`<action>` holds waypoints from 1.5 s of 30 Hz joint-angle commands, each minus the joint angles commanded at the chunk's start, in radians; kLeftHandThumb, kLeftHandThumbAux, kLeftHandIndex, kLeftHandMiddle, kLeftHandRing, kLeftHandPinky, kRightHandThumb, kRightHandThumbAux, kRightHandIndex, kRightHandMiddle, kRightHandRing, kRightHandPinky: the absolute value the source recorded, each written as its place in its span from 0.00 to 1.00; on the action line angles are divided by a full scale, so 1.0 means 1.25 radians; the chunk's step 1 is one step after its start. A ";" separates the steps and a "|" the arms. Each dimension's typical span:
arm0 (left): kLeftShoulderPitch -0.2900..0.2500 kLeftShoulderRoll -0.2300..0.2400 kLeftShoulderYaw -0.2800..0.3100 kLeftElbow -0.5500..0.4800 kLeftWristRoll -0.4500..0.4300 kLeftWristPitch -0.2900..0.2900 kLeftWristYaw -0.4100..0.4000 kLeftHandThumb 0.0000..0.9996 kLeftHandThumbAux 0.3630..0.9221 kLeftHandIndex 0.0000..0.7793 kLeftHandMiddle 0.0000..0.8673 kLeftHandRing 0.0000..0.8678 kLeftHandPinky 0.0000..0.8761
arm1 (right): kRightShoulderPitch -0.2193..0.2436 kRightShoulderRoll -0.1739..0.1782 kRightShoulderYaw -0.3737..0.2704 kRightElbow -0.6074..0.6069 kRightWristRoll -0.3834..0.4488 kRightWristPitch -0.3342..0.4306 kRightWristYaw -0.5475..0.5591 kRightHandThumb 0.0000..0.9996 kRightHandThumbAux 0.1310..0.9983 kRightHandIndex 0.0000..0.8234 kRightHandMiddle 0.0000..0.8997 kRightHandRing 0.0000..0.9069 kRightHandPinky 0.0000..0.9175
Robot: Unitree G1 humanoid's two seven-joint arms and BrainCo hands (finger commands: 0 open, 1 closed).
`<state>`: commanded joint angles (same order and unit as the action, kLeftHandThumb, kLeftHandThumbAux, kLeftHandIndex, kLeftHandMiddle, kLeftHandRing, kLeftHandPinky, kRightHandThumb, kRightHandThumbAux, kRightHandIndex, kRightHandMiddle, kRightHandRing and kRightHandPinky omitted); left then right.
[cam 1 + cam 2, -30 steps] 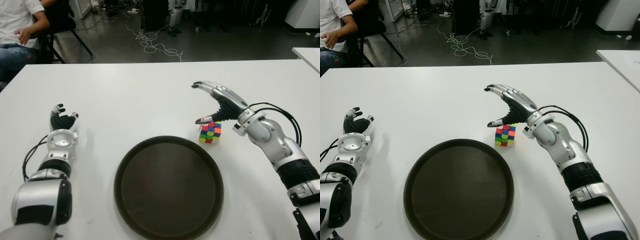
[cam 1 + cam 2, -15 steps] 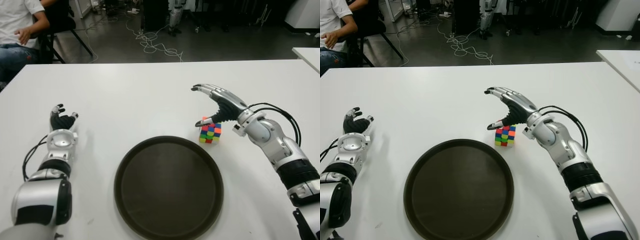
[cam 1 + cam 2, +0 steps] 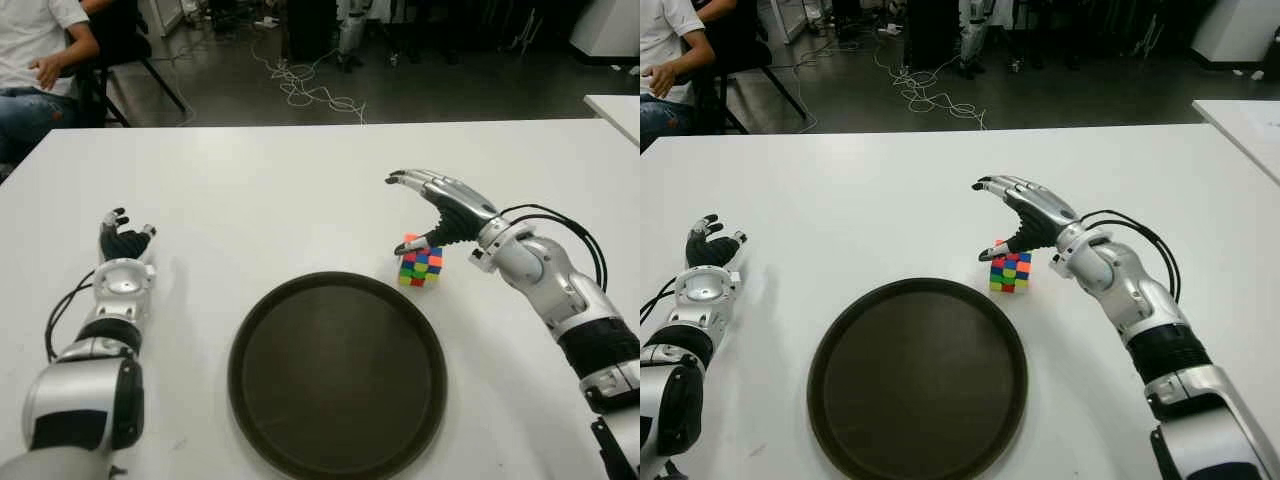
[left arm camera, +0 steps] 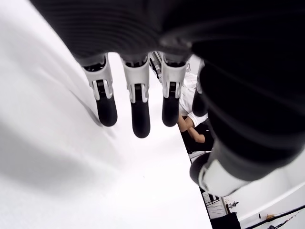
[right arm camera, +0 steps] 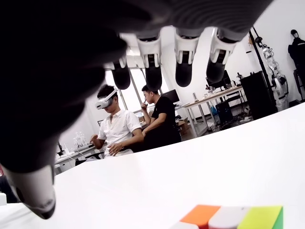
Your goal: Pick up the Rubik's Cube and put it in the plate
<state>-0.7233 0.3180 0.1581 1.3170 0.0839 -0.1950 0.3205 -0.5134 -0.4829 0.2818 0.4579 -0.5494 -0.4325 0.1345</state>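
Reaching comes first: our right hand (image 3: 432,212) hovers spread wide over the Rubik's Cube (image 3: 421,261); next we lower, close, then carry it to the plate (image 3: 262,320).

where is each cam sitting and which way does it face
Eye views: on the head, looking down at the table; both arms show, right hand open above the Rubik's Cube, plate nearer.
Left wrist: behind the left hand, facing the tabletop; fingers open.
Right wrist: behind its fingers, over the cube.
Shared: cube, right hand.
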 joint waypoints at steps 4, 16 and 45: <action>0.001 0.000 0.003 0.000 -0.003 -0.004 -0.005 0.13 0.71 0.15 0.17 0.19 0.20 | 0.009 -0.014 0.002 -0.024 0.002 0.020 0.032 0.00 0.61 0.00 0.01 0.03 0.06; 0.001 0.001 -0.003 -0.001 0.006 -0.005 0.001 0.12 0.73 0.14 0.16 0.18 0.18 | 0.050 -0.053 -0.004 -0.168 0.018 0.132 0.193 0.00 0.47 0.00 0.00 0.00 0.00; -0.002 0.001 0.000 -0.001 0.000 0.006 0.001 0.13 0.72 0.16 0.17 0.19 0.19 | 0.060 -0.081 0.006 -0.200 0.004 0.125 0.223 0.00 0.37 0.00 0.00 0.00 0.00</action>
<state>-0.7253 0.3191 0.1575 1.3155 0.0844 -0.1869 0.3224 -0.4390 -0.5836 0.2891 0.2078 -0.5447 -0.2758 0.4135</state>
